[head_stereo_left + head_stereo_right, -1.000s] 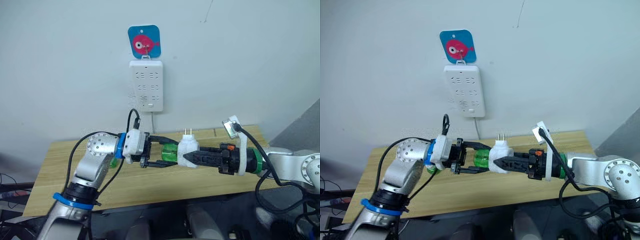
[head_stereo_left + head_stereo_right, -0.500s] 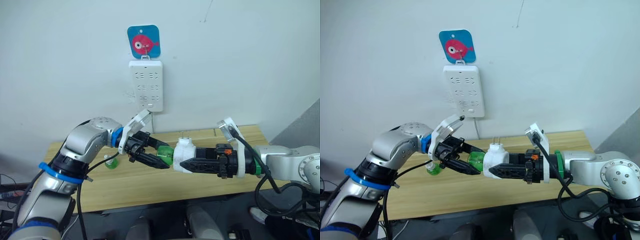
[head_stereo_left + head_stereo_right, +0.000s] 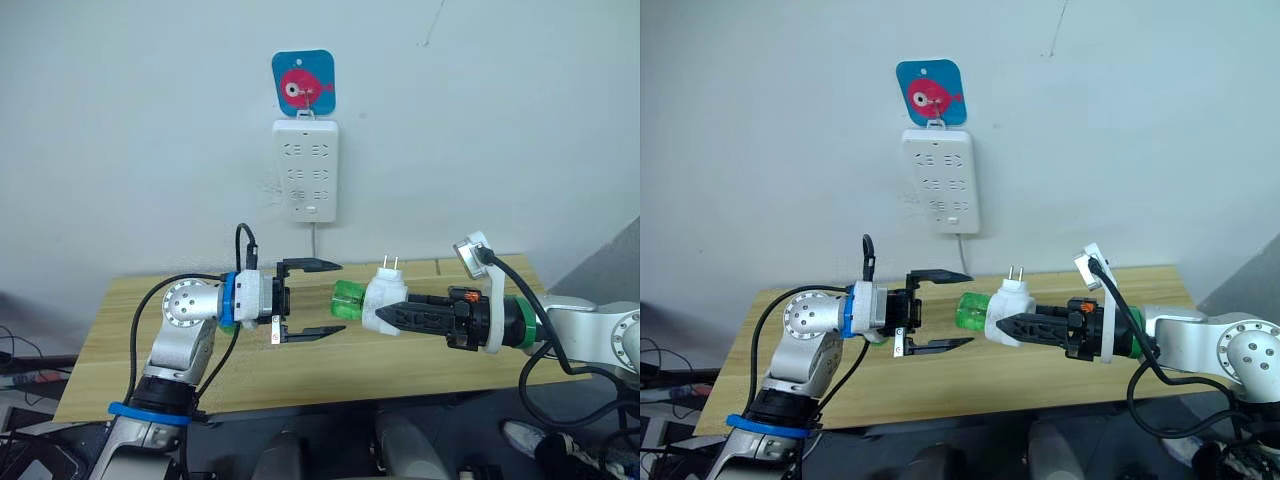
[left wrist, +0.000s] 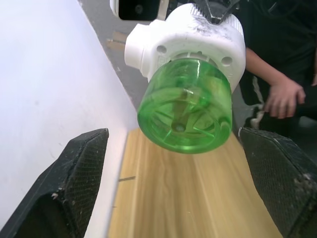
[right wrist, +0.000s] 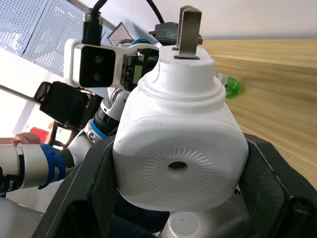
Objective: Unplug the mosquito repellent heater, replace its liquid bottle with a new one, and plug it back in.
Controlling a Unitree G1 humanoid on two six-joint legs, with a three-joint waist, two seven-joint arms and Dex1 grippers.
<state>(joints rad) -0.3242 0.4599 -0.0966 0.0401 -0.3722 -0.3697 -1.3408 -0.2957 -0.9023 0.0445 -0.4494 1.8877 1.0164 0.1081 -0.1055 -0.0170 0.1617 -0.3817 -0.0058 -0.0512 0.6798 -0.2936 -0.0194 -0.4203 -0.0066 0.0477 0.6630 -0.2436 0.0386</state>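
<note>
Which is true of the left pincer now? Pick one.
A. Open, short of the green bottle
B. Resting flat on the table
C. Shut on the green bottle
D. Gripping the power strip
A: the left pincer is open, its fingers clear of the green bottle on the mosquito repellent heater held by the right pincer.

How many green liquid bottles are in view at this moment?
2. One green bottle is still attached to the mosquito repellent heater held in the right gripper. A second bottle lies on the wooden table behind the left arm, mostly hidden.
</note>
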